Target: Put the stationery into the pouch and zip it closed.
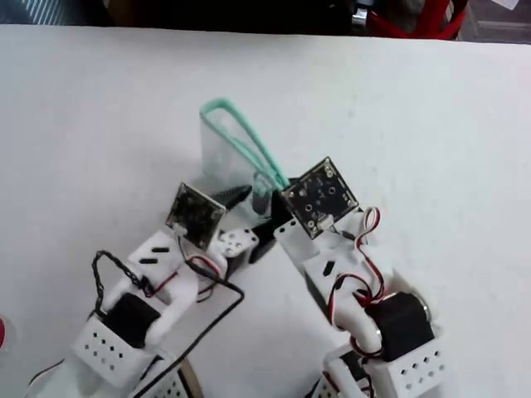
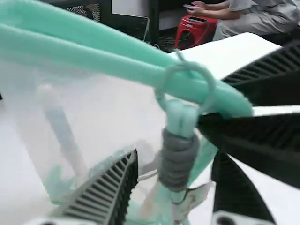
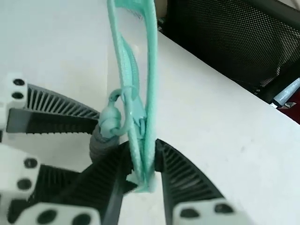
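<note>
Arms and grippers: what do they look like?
Left arm and right arm: white printed shells, black motors, looping red, white and black wires, square camera boards at the wrists. Left gripper and right gripper: black ribbed tapering fingers.

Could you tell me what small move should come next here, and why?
Probably the left end effector should draw the grey zipper pull along the open teal zipper, away from the right end effector, which clamps the pouch at its end; stationery is already inside.
</note>
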You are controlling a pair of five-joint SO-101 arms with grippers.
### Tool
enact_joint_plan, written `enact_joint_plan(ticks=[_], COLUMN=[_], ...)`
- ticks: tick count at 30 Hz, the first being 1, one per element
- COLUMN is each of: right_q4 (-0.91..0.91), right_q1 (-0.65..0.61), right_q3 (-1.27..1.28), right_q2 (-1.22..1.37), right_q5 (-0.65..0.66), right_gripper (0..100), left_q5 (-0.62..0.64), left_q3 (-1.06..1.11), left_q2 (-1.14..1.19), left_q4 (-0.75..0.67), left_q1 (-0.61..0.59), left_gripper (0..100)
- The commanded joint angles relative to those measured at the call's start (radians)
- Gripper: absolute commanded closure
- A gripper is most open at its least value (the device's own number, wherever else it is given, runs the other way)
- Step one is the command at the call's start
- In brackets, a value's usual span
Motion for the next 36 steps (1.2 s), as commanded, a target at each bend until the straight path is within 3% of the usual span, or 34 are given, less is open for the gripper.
enact_joint_plan(ticks=[1,5,10,16,21,25,31,36], right_q4=[-0.035,-0.048,-0.024,-0.015,-0.015,-0.015,-0.002,-0.001], right_q1=[0.002,-0.004,-0.004,0.002,-0.001,-0.004,-0.005,-0.005], right_q3=[0.035,0.074,0.072,0.072,0.072,0.077,0.077,0.078], right_q2=[-0.047,-0.104,-0.110,-0.110,-0.110,-0.110,-0.110,-0.110], right_q5=[-0.006,-0.009,-0.015,-0.061,-0.063,-0.064,-0.064,-0.064], right_gripper=[98.1,98.1,98.1,98.1,98.1,98.1,98.1,98.1], left_q5=[0.055,0.041,-0.083,-0.104,-0.110,-0.152,-0.167,-0.166], left_q3=[-0.064,-0.063,-0.020,0.017,-0.163,-0.341,-0.545,-0.660], left_q2=[-0.053,-0.156,-0.211,-0.214,-0.208,-0.136,0.171,0.294], left_q4=[0.012,0.052,0.032,-0.026,0.064,0.120,0.140,0.189], left_q1=[-0.058,-0.005,0.065,0.091,0.087,0.021,-0.147,-0.200], left_gripper=[76,87,98,98,98,98,98,98])
